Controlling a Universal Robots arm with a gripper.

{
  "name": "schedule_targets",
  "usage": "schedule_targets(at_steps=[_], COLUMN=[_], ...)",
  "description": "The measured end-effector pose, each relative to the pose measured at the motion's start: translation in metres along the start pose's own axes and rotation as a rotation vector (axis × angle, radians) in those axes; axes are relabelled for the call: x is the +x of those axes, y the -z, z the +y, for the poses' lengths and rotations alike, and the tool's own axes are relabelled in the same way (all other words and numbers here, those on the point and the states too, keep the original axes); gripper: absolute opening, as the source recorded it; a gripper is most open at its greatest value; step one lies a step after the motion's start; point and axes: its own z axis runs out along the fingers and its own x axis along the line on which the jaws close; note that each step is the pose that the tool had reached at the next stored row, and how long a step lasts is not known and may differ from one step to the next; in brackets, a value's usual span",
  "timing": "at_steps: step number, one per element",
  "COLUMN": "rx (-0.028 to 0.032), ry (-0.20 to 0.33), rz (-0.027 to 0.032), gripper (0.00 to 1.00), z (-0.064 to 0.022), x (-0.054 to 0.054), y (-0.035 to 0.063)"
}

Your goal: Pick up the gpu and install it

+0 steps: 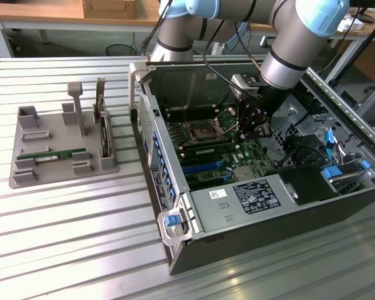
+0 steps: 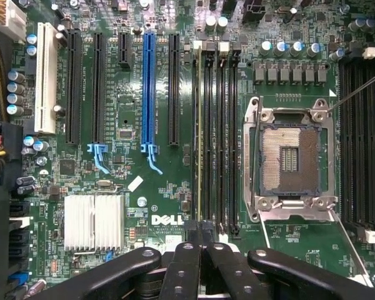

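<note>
Two green sticks show: one memory module [image 1: 206,150] stands edge-down in a board slot [image 2: 199,125], seated by our reckoning, while the spare [image 1: 53,154] lies flat in its holder [image 1: 25,178] on the tabletop. Our jaws hang closed and empty over that slot's end, as if to press.

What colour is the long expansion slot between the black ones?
Blue, clearest in the wrist view.

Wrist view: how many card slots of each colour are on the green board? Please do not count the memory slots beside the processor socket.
White slot: 1
Blue slot: 1
Black slots: 4, one of them short
Total: 6
</note>
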Motion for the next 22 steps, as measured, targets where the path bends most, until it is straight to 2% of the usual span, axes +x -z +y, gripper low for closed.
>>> schedule_targets(at_steps=[5, 9, 10, 13, 14, 16, 20, 22], rx=[-0.0001, 0.0004, 0.0009, 0.002, 0.0044, 0.0128, 0.0206, 0.0225], ry=[0.007, 0.008, 0.008, 0.007, 0.007, 0.008, 0.008, 0.008], rz=[0.0012, 0.0006, -0.0006, 0.0008, 0.0006, -0.0005, -0.0013, -0.0016], gripper=[0.1, 0.1, 0.1, 0.1, 0.1, 0.1, 0.1, 0.1], z=[-0.0008, -0.0009, -0.0008, 0.0005, 0.002, 0.0157, 0.0476, 0.0564], x=[0.0, 0.0, 0.0, 0.0, 0.0, 0.0, -0.001, -0.001], y=[-0.0079, -0.0083, -0.0071, 0.0044, 0.0063, 0.0051, 0.0016, 0.0006])
